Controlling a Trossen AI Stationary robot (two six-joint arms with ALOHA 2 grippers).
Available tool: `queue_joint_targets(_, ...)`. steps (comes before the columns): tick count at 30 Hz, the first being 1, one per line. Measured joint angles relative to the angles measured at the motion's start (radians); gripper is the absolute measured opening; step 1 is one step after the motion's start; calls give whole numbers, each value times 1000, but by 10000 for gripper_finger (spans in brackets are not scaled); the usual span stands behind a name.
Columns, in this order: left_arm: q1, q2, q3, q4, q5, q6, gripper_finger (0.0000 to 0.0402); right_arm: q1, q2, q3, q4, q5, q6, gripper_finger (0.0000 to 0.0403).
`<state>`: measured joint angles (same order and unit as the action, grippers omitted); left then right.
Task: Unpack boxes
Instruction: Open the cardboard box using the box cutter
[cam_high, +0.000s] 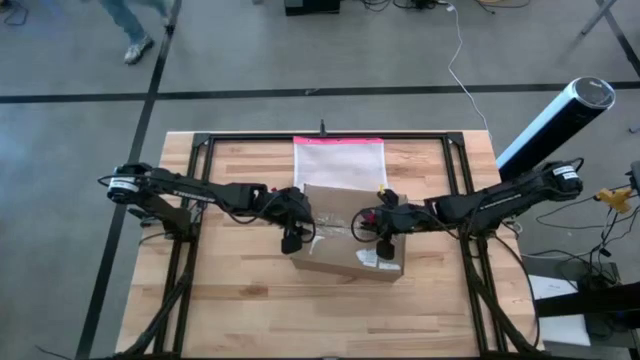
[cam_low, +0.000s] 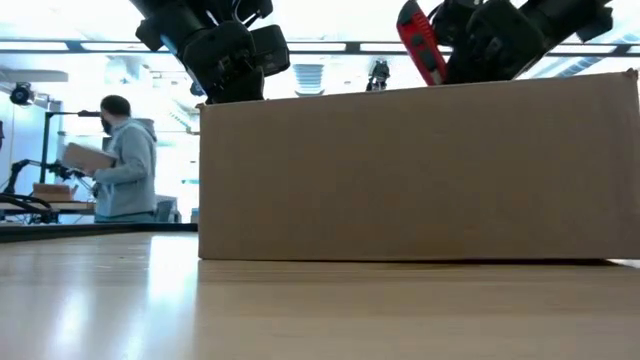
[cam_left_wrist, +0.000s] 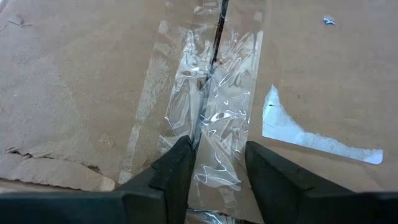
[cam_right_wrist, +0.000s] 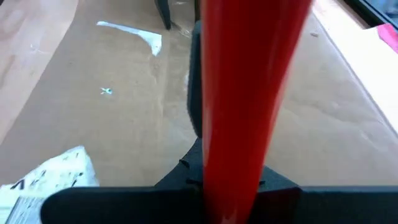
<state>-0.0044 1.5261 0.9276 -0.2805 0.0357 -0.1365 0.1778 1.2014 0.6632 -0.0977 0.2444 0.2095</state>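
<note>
The brown cardboard box (cam_high: 345, 245) sits near the middle of the wooden desk (cam_high: 230, 300), its flaps closed and a strip of clear tape (cam_left_wrist: 214, 118) running along the top seam. The tape is wrinkled and crumpled. A torn scrap of white label (cam_left_wrist: 311, 134) clings to the cardboard beside the tape, and a printed white label (cam_right_wrist: 46, 177) lies on the top nearer the right arm's end.

The left gripper (cam_high: 292, 238) is down on the box's left end, its two dark fingers (cam_left_wrist: 177, 171) spread a little apart and straddling the taped seam, the tips at the cardboard. The right gripper (cam_high: 385, 243) hovers over the box's right end, pinching a red-handled tool (cam_right_wrist: 249, 93) that points along the top toward the seam; from table height the red tool (cam_low: 420, 40) shows just above the box's top edge.

Behind the box, touching or just beside its far side, lies a translucent pouch (cam_high: 338, 160) with a pink edge. In the room beyond the desk a person (cam_low: 125, 160) in a grey hoodie stands holding a cardboard box.
</note>
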Motion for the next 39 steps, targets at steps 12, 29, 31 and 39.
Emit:
queue_joint_targets(12, 0, 0, 0, -5, -1, -4, 140, 77, -133, -5, -232, 102, 121, 5)
queue_joint_targets(29, 0, 0, 0, -3, -2, -15, 144, 170, -267, -6, -393, 192, 250, 5)
queue_joint_targets(31, 0, 0, 0, -2, -2, -15, 146, 183, -269, -8, -417, 213, 270, 5)
queue_joint_targets(39, 0, -1, 0, -13, -4, -15, 148, 213, -287, -14, -421, 289, 279, 5)
